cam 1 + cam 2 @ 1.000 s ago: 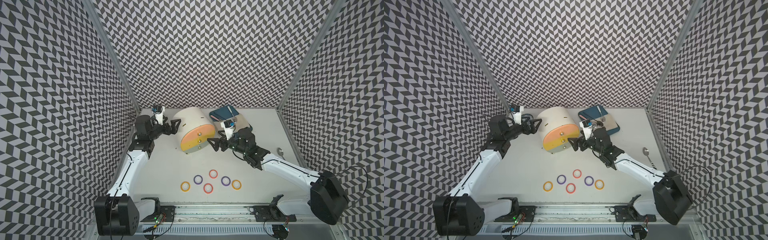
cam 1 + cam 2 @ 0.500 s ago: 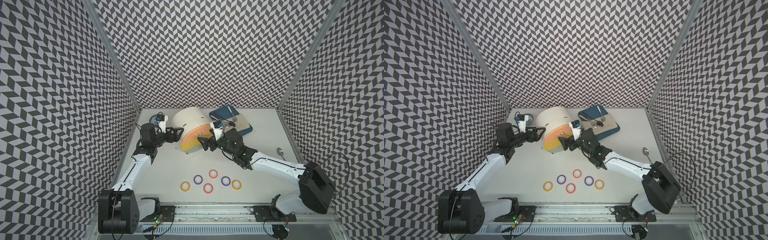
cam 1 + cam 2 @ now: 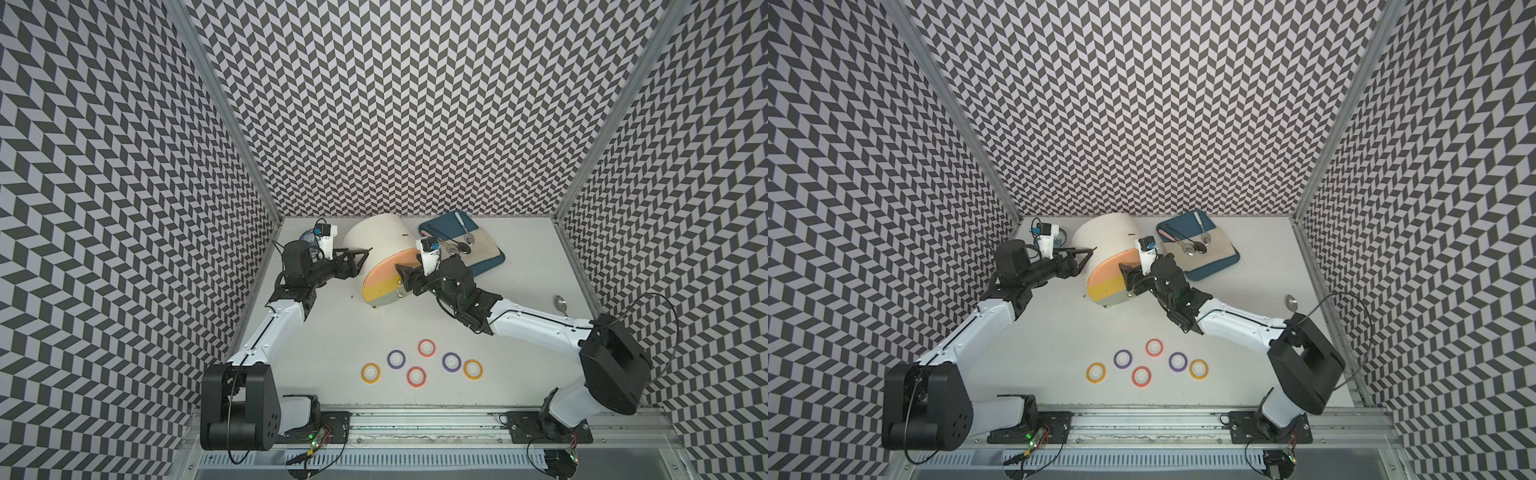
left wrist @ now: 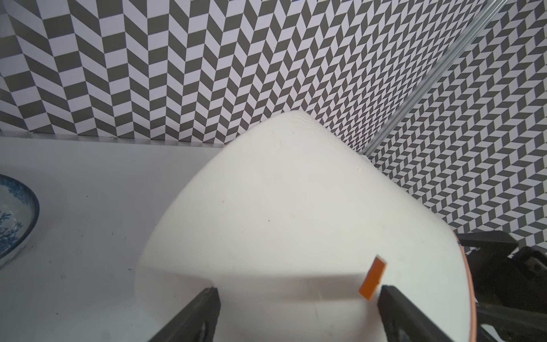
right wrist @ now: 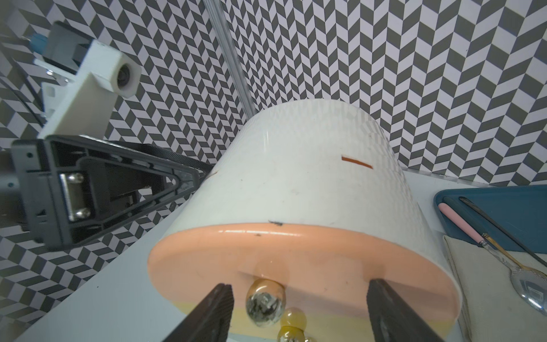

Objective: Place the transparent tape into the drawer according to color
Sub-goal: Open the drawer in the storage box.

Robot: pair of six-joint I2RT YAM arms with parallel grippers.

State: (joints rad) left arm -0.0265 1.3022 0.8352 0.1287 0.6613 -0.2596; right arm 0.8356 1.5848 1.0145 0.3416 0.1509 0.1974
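Several transparent tape rings lie flat near the table's front: yellow, purple, red, red, purple, yellow. The drawer unit is a white half-round shell with pink, yellow and grey fronts. My left gripper is open at the shell's left side, its tips close to the white wall. My right gripper is open at the pink front. The clear knob sits between its fingers, untouched.
A blue-patterned bowl stands behind the left arm at the back left. A blue tray with a cloth and spoons lies at the back right, close to the right wrist. A loose spoon lies by the right wall.
Both arms have closed in on the drawer unit: the left to its side wall, the right leftward to its pink front. Both pairs of jaws have narrowed a little.
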